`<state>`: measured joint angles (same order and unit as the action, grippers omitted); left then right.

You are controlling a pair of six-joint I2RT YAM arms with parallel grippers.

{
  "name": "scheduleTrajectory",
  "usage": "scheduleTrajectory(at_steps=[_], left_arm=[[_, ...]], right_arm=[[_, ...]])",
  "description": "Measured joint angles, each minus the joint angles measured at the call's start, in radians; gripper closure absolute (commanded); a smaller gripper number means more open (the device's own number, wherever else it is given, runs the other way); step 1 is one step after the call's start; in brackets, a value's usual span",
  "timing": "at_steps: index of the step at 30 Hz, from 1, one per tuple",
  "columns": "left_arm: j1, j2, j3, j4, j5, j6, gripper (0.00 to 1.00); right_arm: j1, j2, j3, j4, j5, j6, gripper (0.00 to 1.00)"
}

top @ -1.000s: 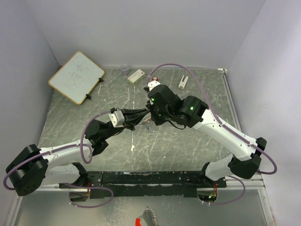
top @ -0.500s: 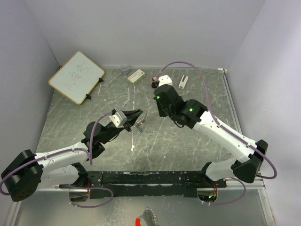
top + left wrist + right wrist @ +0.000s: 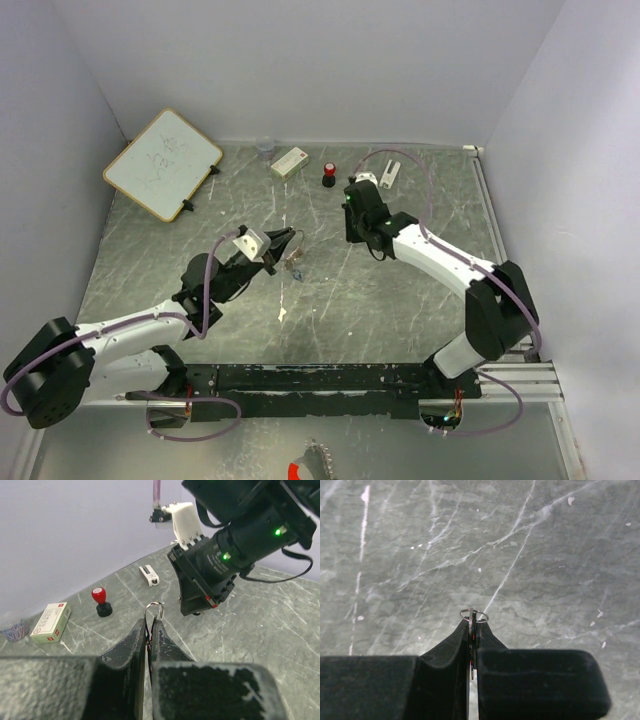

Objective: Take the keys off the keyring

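Observation:
My left gripper [image 3: 288, 243] hangs over the middle of the table, shut on the keyring [image 3: 154, 609], a thin silver wire loop that sticks out past its fingertips [image 3: 140, 630]. A small cluster of keys [image 3: 295, 267] dangles under it in the top view. My right gripper [image 3: 353, 218] points down at the table to the right of the left one, apart from it. In the right wrist view it [image 3: 474, 623] is shut on a flat silver key [image 3: 471, 630] with a small ring [image 3: 474, 615] at its tip.
A whiteboard [image 3: 163, 163] leans at the back left. Along the back wall stand a small cup [image 3: 265, 148], a small box [image 3: 290, 161], a red-and-black knob [image 3: 328, 176] and a white clip [image 3: 389, 172]. Side walls close in the table.
The two grippers met at the table's middle a second ago. The right gripper has pulled away to the back right with a key, and the left has shifted slightly left with the keyring.

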<state>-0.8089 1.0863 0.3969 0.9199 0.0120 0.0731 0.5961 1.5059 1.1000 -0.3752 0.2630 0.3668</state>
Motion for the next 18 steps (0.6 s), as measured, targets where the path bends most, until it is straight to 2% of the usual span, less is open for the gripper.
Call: scheduleTrajectory(at_steps=[8,12,18], left_arm=[[0.048,0.035,0.000,-0.008,0.026,-0.043,0.93],[0.069,0.052,0.002,-0.006,0.047,-0.064,0.93],[0.079,0.070,0.018,-0.006,0.071,-0.077,0.93]], right_arm=[[-0.040,0.081,-0.099,0.170,-0.016,0.008,1.00],[-0.041,0.102,-0.140,0.240,-0.024,0.012,0.82],[-0.041,0.158,-0.185,0.317,-0.027,0.012,0.74]])
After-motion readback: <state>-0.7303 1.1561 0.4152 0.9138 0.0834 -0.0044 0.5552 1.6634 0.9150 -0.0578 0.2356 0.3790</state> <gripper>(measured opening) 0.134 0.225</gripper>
